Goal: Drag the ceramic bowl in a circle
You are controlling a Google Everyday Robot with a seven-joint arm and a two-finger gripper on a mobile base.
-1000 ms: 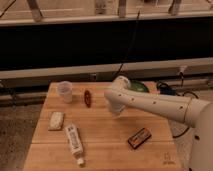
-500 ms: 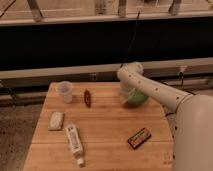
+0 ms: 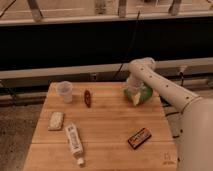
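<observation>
The green ceramic bowl [image 3: 141, 95] sits near the back right of the wooden table [image 3: 105, 125], partly hidden by my arm. My gripper [image 3: 132, 90] comes down from the white arm's bend above and is over the middle of the bowl. The white arm reaches in from the right edge of the view.
A clear plastic cup [image 3: 64, 91] stands at the back left with a small reddish-brown item [image 3: 88, 98] beside it. A white packet [image 3: 56, 120] and a white tube [image 3: 74, 139] lie at the front left. A dark snack bar [image 3: 139, 137] lies at the front right.
My arm has swung from over the table's middle toward the back right, and the gripper now stands at the bowl. The bowl seems to have shifted slightly.
</observation>
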